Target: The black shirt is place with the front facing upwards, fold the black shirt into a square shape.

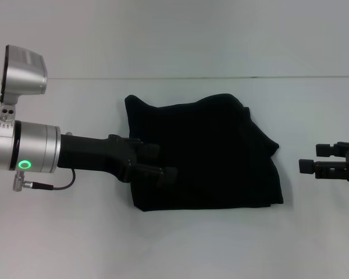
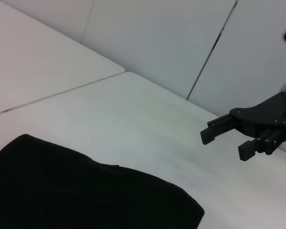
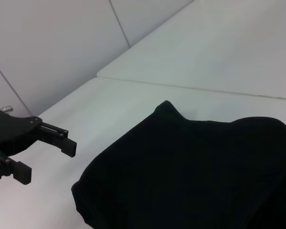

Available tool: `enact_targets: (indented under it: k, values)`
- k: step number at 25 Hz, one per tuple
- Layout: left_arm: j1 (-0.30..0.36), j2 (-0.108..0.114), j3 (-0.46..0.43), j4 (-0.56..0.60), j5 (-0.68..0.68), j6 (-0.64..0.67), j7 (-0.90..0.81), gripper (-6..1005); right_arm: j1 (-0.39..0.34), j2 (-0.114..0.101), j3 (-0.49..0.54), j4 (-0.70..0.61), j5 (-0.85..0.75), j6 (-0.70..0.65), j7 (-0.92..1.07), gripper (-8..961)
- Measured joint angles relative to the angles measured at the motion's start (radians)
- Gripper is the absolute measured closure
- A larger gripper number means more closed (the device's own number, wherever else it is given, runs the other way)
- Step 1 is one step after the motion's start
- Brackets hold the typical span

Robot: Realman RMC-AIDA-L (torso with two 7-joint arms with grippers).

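Observation:
The black shirt [image 1: 209, 154] lies on the white table as a folded, roughly square bundle with rumpled edges. Its lettering and neck label are hidden. It also shows in the left wrist view [image 2: 86, 195] and the right wrist view [image 3: 195, 171]. My left gripper [image 1: 161, 161] is open and empty at the shirt's left edge. In the right wrist view the left gripper [image 3: 45, 158] stands apart from the cloth. My right gripper [image 1: 312, 158] is open and empty, to the right of the shirt with a gap of table between. It also shows in the left wrist view [image 2: 224, 142].
The white table [image 1: 180, 250] runs wide around the shirt. A seam [image 1: 192, 78] crosses it behind the shirt. Pale wall panels [image 2: 171, 38] stand beyond the table. My left arm's silver wrist [image 1: 23, 145] reaches in from the left.

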Motion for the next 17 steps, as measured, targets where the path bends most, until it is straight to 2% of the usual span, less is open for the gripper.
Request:
enact_targets:
  k: [17]
  values:
    - [-0.004, -0.002, 0.000, 0.000, -0.001, 0.008, 0.000, 121, 0.002, -0.002, 0.001, 0.006, 0.006, 0.004, -0.002, 77]
